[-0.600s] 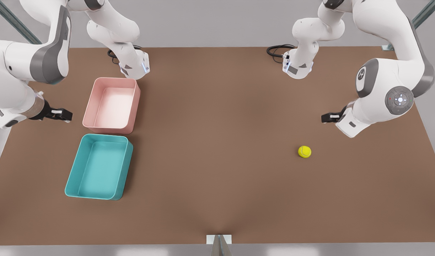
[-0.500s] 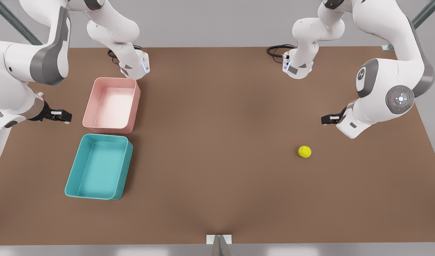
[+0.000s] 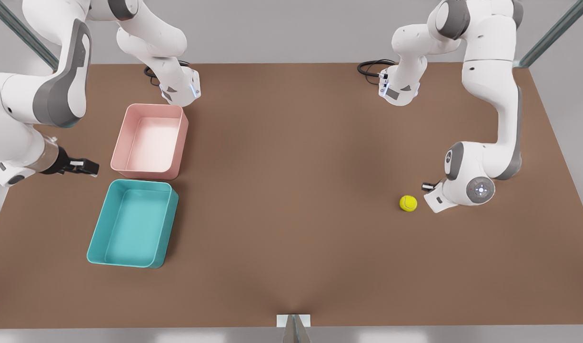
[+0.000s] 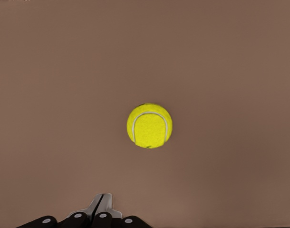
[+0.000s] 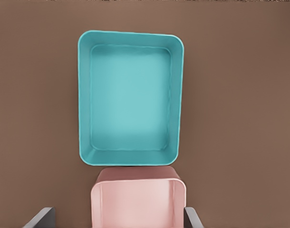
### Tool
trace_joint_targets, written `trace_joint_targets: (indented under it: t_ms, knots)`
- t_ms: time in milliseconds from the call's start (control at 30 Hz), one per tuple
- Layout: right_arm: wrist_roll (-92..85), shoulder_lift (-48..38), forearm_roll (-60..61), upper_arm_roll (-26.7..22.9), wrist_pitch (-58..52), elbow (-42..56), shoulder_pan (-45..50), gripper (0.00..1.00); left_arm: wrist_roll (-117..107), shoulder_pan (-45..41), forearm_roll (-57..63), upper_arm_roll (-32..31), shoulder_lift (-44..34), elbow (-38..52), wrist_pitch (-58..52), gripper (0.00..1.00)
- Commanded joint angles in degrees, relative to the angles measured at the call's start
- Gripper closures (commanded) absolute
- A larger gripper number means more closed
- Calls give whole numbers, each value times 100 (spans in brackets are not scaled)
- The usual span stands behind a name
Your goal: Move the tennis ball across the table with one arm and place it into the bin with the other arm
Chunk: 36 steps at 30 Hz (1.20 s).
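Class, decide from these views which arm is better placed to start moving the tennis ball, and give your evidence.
Left. The left gripper sits low beside the tennis ball, fingers shut; the right gripper waits by the bins.

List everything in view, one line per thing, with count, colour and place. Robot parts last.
tennis ball: one, yellow-green, on the table toward the front view's right.
bin: one, teal, front view's left, nearest the camera.
pink tub: one, pink, just behind the bin.
table: one, brown, under everything.
cables: two black coils at the far edge.
left end effector: black, shut, beside the tennis ball.
right end effector: black, open, beside the tubs at the front view's left.
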Motion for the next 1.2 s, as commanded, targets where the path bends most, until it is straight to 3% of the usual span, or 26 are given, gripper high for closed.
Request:
trace_joint_targets:
  t_ms: [0, 133, 500, 633, 967, 1067, 1133, 1167]
  knots:
    - [-20, 3, 68, -1, 213, 0, 5, 0, 7202, 19, 373, -8, 68, -326, 1816, 79]
    - [-20, 3, 85, -1, 213, -9, -4, 0, 9462, 256, 347, 1, 349, -326, 1825, 79]
    - [-20, 38, 85, -10, 213, -9, -4, 0, 9225, 274, 329, -8, 674, -572, 2247, 79]
    - [-46, 38, 85, -10, 213, -9, -39, 0, 7854, 239, 355, -8, 674, -827, 2220, 79]
    - [-64, 38, 85, -10, 213, -9, -57, 0, 7380, 142, 347, -8, 859, -836, 2405, 79]
    - [-64, 38, 85, -10, 213, -9, -74, 0, 5184, -851, 277, -8, 841, -591, 2370, 79]
    - [-73, 38, 94, -10, 213, -9, -83, 0, 3961, -974, -3500, 10, 841, -1, 1684, 79]
    - [-73, 38, 94, -10, 213, -9, -83, 0, 3969, -913, -4364, 54, 841, -19, 1658, 79]
